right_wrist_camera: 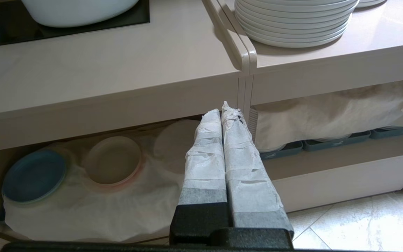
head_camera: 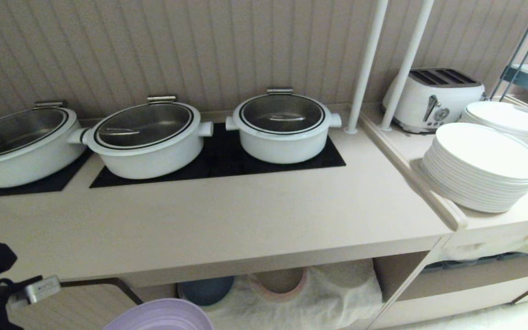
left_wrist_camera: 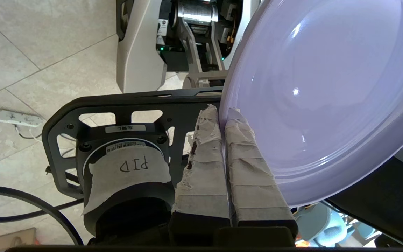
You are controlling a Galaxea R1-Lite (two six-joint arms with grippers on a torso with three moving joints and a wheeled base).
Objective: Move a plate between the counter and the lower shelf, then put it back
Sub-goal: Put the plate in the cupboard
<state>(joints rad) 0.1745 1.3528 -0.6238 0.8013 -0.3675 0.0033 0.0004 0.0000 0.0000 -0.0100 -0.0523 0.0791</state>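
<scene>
- The only writing I can read is "PID", handwritten on a strip of white tape point(left_wrist_camera: 128, 171) stuck to the round black housing beside my left gripper; a smaller printed label above it is too fine for me to make out.
- My left gripper point(left_wrist_camera: 224, 113) has its taped fingers point(left_wrist_camera: 205, 164) pressed together on the rim of the plate point(left_wrist_camera: 320, 94), so it is grasping the lavender plate by its edge.
- In the head view the plate point(head_camera: 161, 315) shows only as a purple arc at the near edge, below the counter front and out in front of the lower shelf, resting on neither.
- My right gripper point(right_wrist_camera: 224, 106) is clenched on nothing, its taped fingers touching each other, held in front of the divider between the two cubbies.
- The counter point(head_camera: 227, 215) carries three white lidded pots point(head_camera: 282, 126) on the black hob panels at the far side.
- On the lower shelf point(right_wrist_camera: 93, 210), a blue plate point(right_wrist_camera: 33, 175) and a beige-pink plate point(right_wrist_camera: 112, 161) lie on the wrinkled cream cloth point(right_wrist_camera: 117, 213).
- To the right, on the neighbouring worktop, sit two stacks of white plates point(head_camera: 481, 167) and a white toaster point(head_camera: 433, 98) behind them.
</scene>
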